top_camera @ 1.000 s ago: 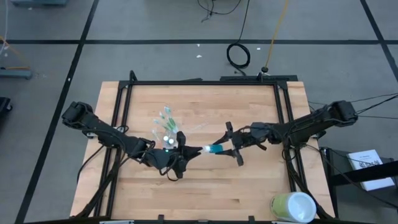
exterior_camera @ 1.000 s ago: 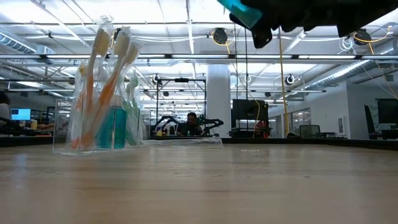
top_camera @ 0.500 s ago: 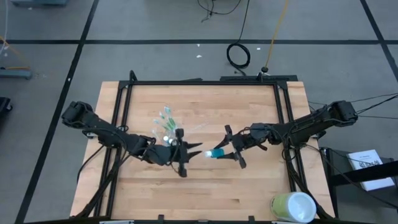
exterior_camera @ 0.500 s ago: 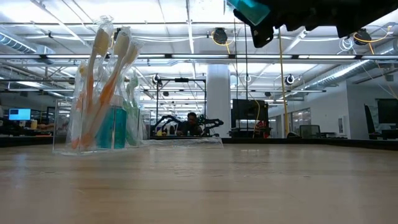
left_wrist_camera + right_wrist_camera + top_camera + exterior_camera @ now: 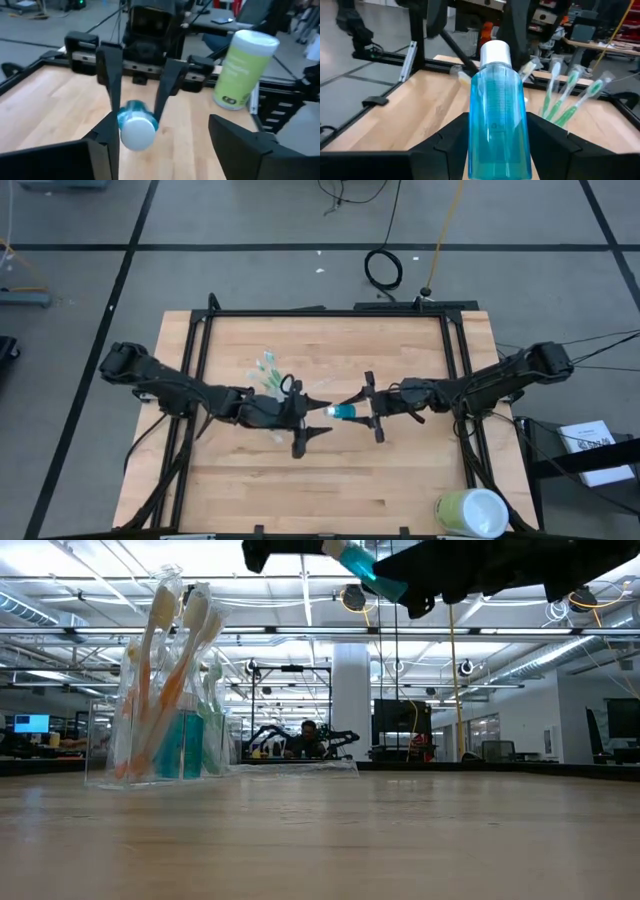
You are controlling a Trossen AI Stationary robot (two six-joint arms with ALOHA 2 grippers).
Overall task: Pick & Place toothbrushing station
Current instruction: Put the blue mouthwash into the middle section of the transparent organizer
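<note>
The right gripper (image 5: 372, 409) clasps a blue tube (image 5: 344, 413) above the table (image 5: 420, 470); the left gripper (image 5: 308, 420) gapes empty beside it. The clear cup (image 5: 165, 745) holds toothbrushes (image 5: 178, 650).

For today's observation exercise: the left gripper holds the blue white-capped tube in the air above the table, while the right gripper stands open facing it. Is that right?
No, the grippers are swapped. The right gripper holds the blue white-capped tube; the left gripper stands open facing it, as the high view shows.
</note>
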